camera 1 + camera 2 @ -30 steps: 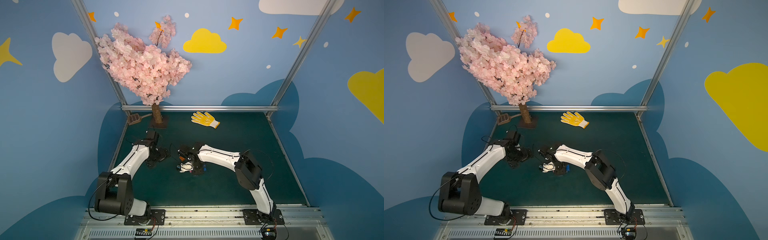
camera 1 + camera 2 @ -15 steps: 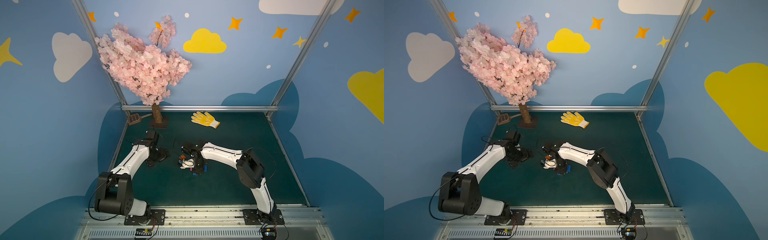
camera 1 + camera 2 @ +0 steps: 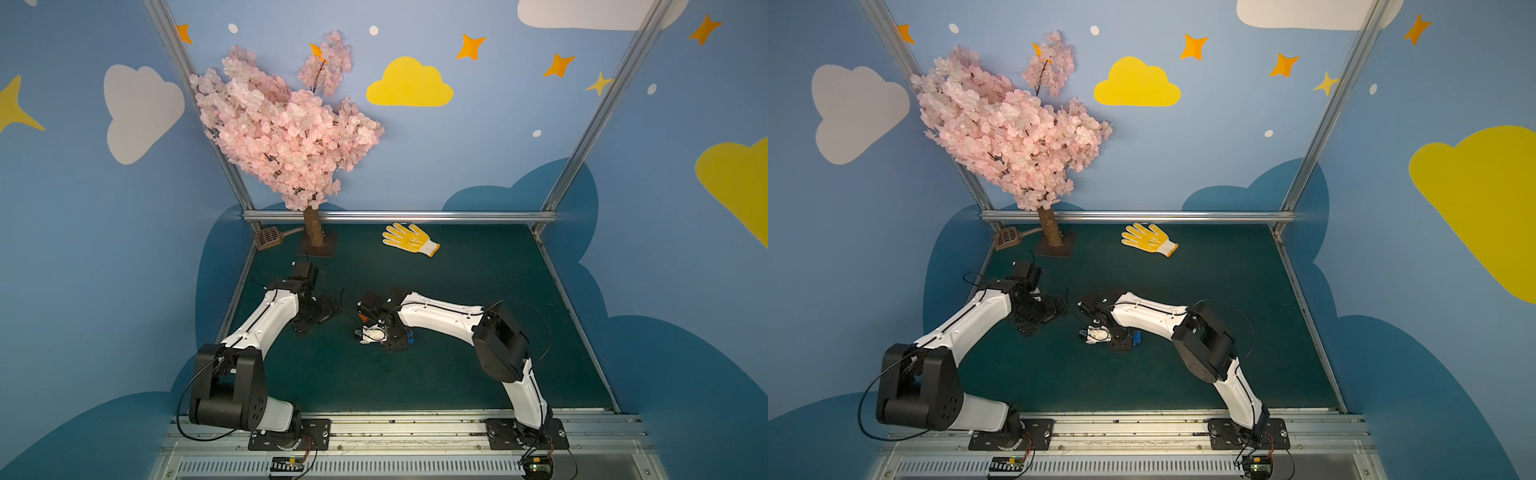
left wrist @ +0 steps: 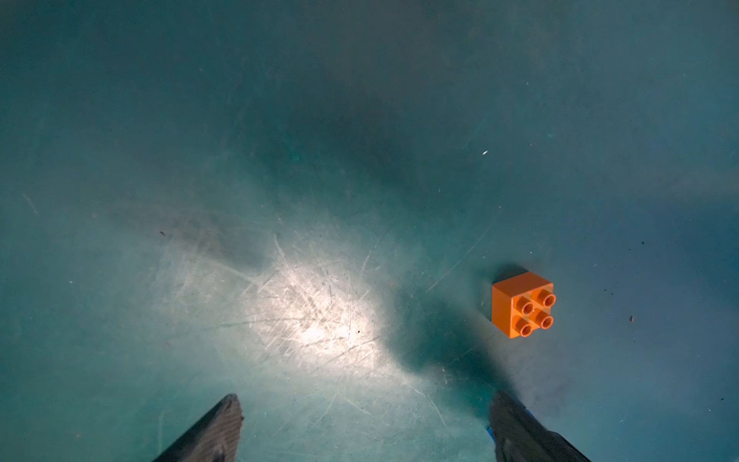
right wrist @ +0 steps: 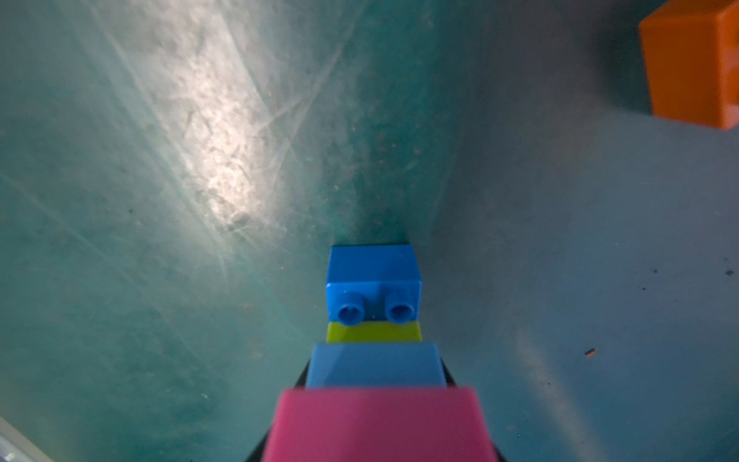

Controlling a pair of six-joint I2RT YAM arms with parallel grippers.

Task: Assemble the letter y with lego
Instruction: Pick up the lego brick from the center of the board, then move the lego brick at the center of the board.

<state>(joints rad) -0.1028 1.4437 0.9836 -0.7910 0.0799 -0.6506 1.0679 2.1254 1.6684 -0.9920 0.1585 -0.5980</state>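
While the right gripper (image 5: pixel 376 374) clamps the stack (image 5: pixel 374 276), the orange brick (image 4: pixel 522 310) lies loose.
Stack in grip: pink, light blue, green, then dark blue, studs showing; whether its end touches the mat (image 4: pixel 320 160) cannot be told. Orange brick sits studs-up on the mat, apart from the stack, near one fingertip of the left gripper (image 4: pixel 366 400), whose jaws stand wide with nothing between.

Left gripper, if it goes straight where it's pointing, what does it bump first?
Most likely the bare mat: the open left gripper points down at it with nothing between its fingers. The orange brick lies just ahead of one finger, so that finger might clip it; depth is hard to judge.
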